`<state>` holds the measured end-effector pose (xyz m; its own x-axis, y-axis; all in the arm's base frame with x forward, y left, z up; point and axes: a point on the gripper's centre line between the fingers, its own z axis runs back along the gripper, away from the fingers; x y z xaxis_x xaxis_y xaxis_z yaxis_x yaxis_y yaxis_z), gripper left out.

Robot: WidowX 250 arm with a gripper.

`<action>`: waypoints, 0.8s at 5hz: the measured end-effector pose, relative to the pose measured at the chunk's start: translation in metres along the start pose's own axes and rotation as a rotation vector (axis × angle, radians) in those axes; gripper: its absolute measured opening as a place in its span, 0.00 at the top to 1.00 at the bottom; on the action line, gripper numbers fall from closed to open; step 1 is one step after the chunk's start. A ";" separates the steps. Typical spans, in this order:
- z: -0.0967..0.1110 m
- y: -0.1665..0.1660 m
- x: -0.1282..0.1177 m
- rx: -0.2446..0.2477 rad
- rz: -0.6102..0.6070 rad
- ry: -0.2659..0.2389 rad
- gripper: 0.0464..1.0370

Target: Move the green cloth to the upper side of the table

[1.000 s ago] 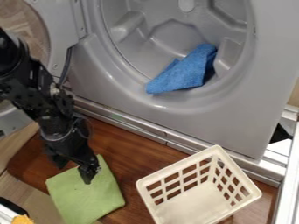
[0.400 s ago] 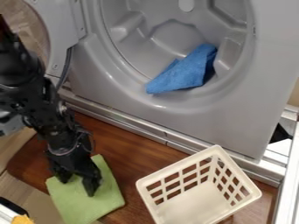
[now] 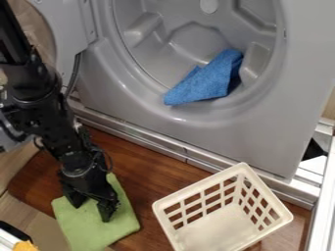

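Above the green cloth [image 3: 116, 231], at the lower left of the view, the tool [image 3: 91, 210] hangs with its two fingers spread well apart, a patch of cloth showing between them. It grips nothing; whether the tips touch the fabric, I cannot tell. The cloth lies on the brown table [image 3: 152, 177], to the left of the white basket [image 3: 167, 207].

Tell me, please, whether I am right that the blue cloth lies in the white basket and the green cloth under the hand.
Not quite: the camera view shows the blue cloth inside the grey drum instead. The green cloth does lie under the hand.
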<state>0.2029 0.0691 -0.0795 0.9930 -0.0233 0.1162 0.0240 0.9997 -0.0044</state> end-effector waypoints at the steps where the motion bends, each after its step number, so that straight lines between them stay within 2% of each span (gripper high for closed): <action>1: -0.001 -0.010 0.005 -0.025 -0.021 -0.008 0.04; 4: 0.003 -0.064 0.057 -0.141 -0.192 -0.066 0.04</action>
<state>0.2572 0.0041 -0.0701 0.9592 -0.2072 0.1925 0.2316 0.9661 -0.1140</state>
